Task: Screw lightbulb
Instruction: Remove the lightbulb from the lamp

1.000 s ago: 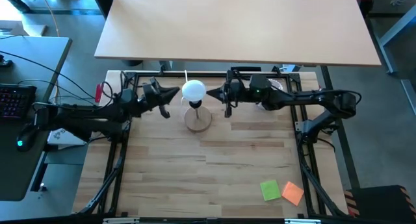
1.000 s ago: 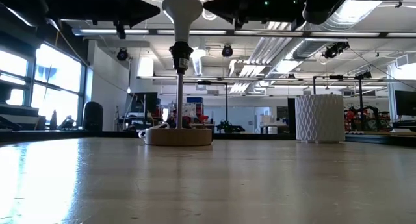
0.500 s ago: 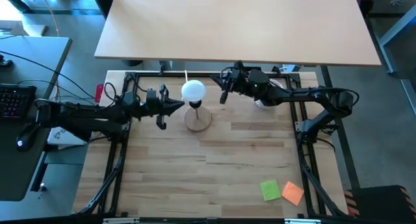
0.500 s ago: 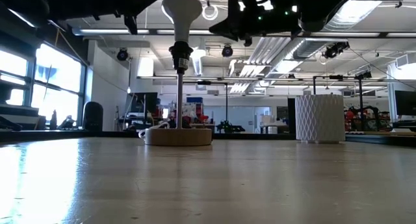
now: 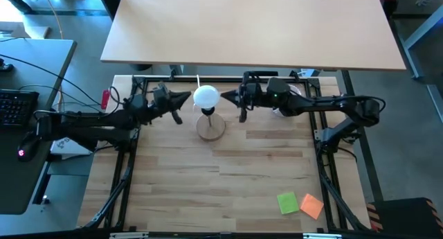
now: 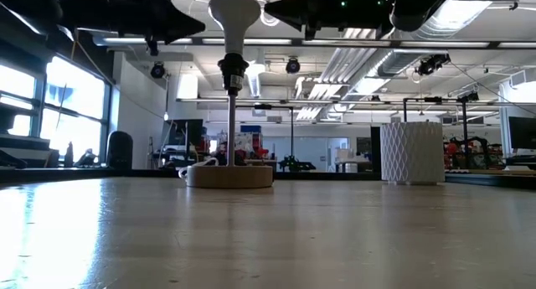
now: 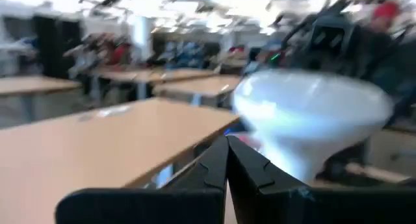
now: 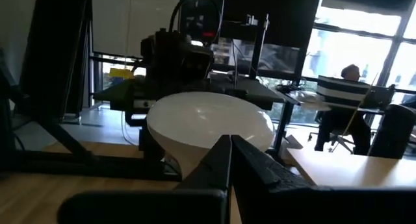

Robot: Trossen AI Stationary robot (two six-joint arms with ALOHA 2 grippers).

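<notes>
The lightbulb (image 5: 206, 96) is sitting globe-up in the black socket (image 6: 232, 74) of a wooden lamp base (image 5: 211, 127) near the far edge of the table (image 5: 228, 176), its long axis standing vertical along the thin metal stem (image 6: 231, 130). The left gripper (image 5: 185, 98) and the right gripper (image 5: 225, 98) are flanking it at globe height, each pointing its tip horizontally at the bulb, so the bulb is lying straight ahead of both, square across each gripper's line of approach. Both grippers are pinched fully closed, fingertips meeting in a point, and neither is holding anything. In the left wrist view the closed fingers (image 7: 227, 164) are aiming at the globe's underside, with the bulb filling the space just beyond them; in the right wrist view the closed fingers (image 8: 229, 160) are likewise pointing at the globe just ahead. From overhead the right tip is looking slightly nearer the globe than the left, though both are just beside it and a small gap is showing on each side. Judging from this, either arm would need to part its fingers before closing around the globe and twisting about the upright axis. A white ribbed cup (image 6: 411, 152) is standing well apart, off beyond the right arm.
</notes>
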